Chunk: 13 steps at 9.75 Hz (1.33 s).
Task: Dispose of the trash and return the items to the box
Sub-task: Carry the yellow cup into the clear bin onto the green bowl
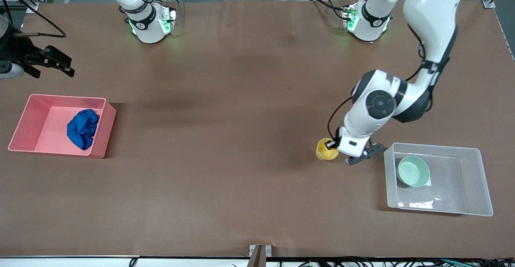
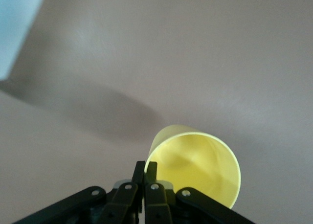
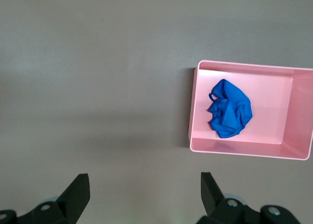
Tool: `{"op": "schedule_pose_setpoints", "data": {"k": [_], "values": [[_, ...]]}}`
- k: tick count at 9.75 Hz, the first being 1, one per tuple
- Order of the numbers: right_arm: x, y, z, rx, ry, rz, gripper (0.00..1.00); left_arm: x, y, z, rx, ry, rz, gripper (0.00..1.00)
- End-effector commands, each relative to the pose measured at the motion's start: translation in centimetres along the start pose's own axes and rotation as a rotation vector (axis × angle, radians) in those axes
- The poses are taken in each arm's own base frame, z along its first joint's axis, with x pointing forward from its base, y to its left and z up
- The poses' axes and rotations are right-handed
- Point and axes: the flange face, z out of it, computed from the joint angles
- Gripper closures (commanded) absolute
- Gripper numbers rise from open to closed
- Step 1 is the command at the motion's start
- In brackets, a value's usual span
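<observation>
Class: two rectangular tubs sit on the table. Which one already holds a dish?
The clear tub at the left arm's end holds the mint-green bowl. The pink tub holds only the blue cloth.

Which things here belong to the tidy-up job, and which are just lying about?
Job:
- blue cloth, in pink tub
- yellow cup, pinched at its rim by left hand
- green bowl, in clear box
- right hand, open, waiting above the table near the pink tub

Lying about:
- nothing visible
</observation>
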Motion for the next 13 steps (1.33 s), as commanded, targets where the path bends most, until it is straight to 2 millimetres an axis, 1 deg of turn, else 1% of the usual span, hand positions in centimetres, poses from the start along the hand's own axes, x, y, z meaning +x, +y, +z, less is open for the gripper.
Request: {"op": "schedule_pose_setpoints", "data": {"k": [1,2,3,4,5,7,8,9,10,11,12,13], "values": [[0.4,-0.3,-1.4,-0.003,0.017,0.01,0.0,5.5,-4.1,-4.2,0.033,0.019,0.073,1.0],[0.5,-0.4,-1.5,-0.003,0.018,0.005,0.0,7.6,-5.8,-5.9,0.038,0.023,0.134,1.0],[0.8,-0.4,-1.6,-0.003,0.021,0.003,0.0,9.0,-7.2,-7.0,0.04,0.031,0.206,1.0],[1.3,-0.4,-1.5,-0.003,0.021,0.002,0.0,10.9,-9.5,-7.5,0.04,0.041,0.26,1.0],[1.9,-0.4,-1.2,-0.003,0.018,0.003,0.0,12.8,-12.6,-7.4,0.044,0.038,0.319,1.0],[2.9,-0.4,-0.9,-0.003,0.014,0.005,0.0,15.4,-17.6,-7.2,0.053,0.029,0.443,1.0],[3.2,-0.8,-0.7,-0.003,0.012,-0.001,0.0,16.8,-20.6,-5.9,0.053,0.005,0.507,1.0],[3.4,-0.8,-0.4,-0.003,0.007,0.001,0.0,17.9,-23.3,-4.3,0.047,-0.019,0.566,1.0],[3.3,-0.8,-0.4,-0.003,0.006,0.002,0.0,18.8,-25.6,-1.9,0.032,-0.046,0.579,1.0],[3.3,-0.8,-0.3,-0.002,0.004,0.002,0.0,19.2,-25.8,-0.8,0.029,-0.038,0.581,1.0],[3.3,-0.8,-0.2,-0.002,0.001,0.002,0.0,19.7,-26.5,1.1,0.044,-0.026,0.593,1.0],[3.3,-0.9,0.0,-0.002,-0.003,0.001,0.0,19.9,-26.6,2.8,0.055,-0.016,0.608,1.0]]}}
